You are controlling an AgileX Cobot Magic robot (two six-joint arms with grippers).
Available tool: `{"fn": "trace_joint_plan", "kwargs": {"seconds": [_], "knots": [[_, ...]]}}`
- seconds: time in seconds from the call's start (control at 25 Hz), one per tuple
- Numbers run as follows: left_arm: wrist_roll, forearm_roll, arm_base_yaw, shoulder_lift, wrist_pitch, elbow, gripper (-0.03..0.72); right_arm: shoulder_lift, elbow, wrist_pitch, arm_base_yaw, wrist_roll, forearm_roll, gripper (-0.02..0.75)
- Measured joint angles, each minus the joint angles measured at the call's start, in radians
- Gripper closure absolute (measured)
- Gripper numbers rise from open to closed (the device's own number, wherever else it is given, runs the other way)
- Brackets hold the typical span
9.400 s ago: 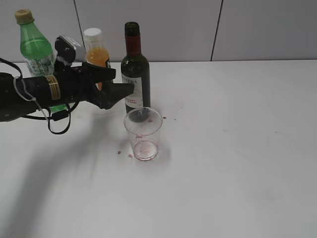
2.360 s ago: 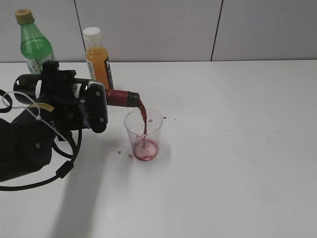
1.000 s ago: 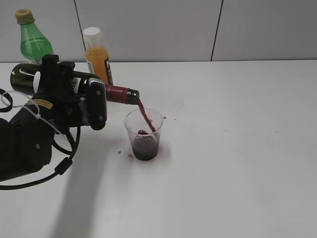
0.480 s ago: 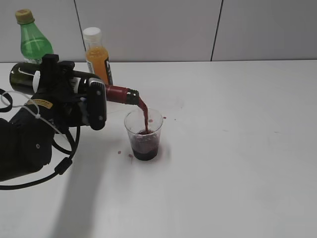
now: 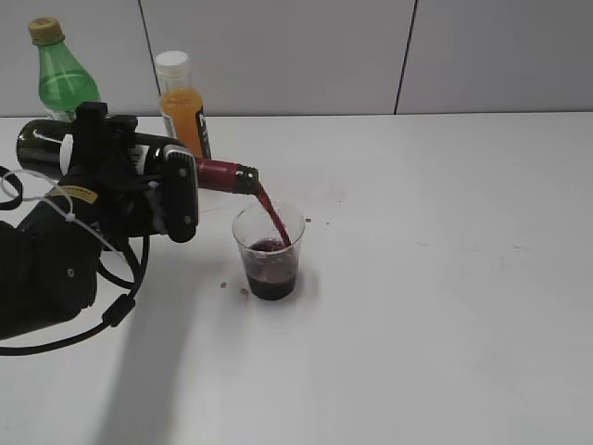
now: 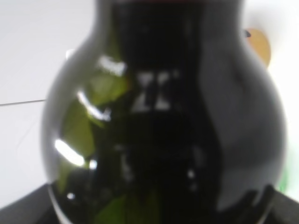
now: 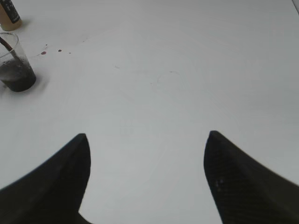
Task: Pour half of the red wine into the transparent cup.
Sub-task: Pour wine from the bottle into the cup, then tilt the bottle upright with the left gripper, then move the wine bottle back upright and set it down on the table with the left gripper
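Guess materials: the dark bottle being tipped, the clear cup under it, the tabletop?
Dark green wine bottle: looks like glass, glossy; sharp highlights and reflections on its curved shoulder in the left wrist view. Small clear cup: probably thin plastic, transparent; the wall looks thin and the wine level shows through. White table: smooth matte surface, maybe laminate; soft shadows, no glare, red drops sitting on top.

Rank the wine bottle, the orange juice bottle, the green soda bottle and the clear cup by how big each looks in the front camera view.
1. Wine bottle, though the left pincer hides much of it.
2. Orange juice bottle and green soda bottle: both partly hidden, too unsure to rank.
3. Clear cup, smallest.
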Motion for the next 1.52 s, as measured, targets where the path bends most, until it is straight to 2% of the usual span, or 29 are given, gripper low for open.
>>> {"fn": "trace_joint_plan", "kwargs": {"seconds": [0.24, 0.6, 0.8, 0.92, 1.0, 1.12, 1.24, 1.52], "knots": [[-0.033, 0.0, 0.0, 0.0, 0.014, 0.0, 0.154, 0.0, 0.0, 0.0, 0.0, 0.0, 0.0, 0.167], [-0.158, 0.015, -0.001, 0.0, 0.08, 0.0, 0.154, 0.0, 0.0, 0.0, 0.0, 0.0, 0.0, 0.167], [-0.244, 0.026, -0.002, 0.0, 0.1, 0.0, 0.154, 0.0, 0.0, 0.0, 0.0, 0.0, 0.0, 0.167], [-0.326, 0.068, -0.002, 0.0, 0.105, 0.0, 0.154, 0.0, 0.0, 0.0, 0.0, 0.0, 0.0, 0.167], [-0.427, 0.118, -0.002, 0.0, 0.11, 0.0, 0.154, 0.0, 0.0, 0.0, 0.0, 0.0, 0.0, 0.167], [-0.671, 0.176, -0.002, 0.0, 0.11, 0.0, 0.154, 0.0, 0.0, 0.0, 0.0, 0.0, 0.0, 0.167], [-0.903, 0.192, -0.004, 0.0, 0.099, 0.0, 0.154, 0.0, 0.0, 0.0, 0.0, 0.0, 0.0, 0.167], [-1.309, 0.238, 0.011, -0.011, 0.072, 0.0, 0.154, 0.0, 0.0, 0.0, 0.0, 0.0, 0.0, 0.167]]}}
